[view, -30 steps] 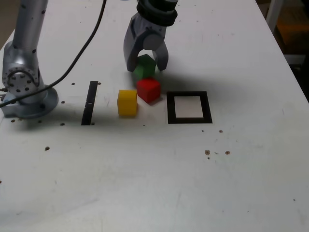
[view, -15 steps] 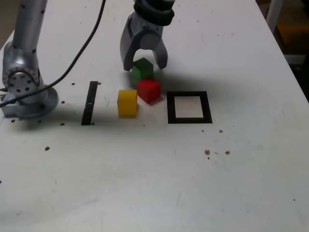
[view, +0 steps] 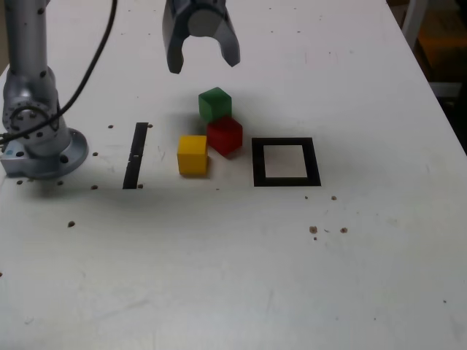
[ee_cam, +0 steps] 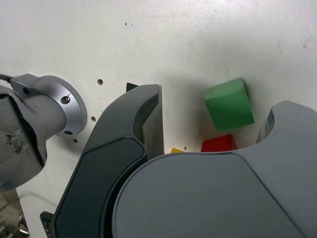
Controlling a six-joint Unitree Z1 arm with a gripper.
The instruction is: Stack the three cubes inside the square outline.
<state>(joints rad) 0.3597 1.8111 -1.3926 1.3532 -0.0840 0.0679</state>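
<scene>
In the exterior view, toward the table's left edge, we see the arm's round metal base, then a thin, flat black bar. Next sits the yellow cube, matte and crisp-edged. Above it to the right, we find the gripper's smooth grey curved jaws parted, empty. Below them lies the green cube, then the red cube, both matte and turned cornerwise. Rightmost is the square outline, thick black around white.
</scene>
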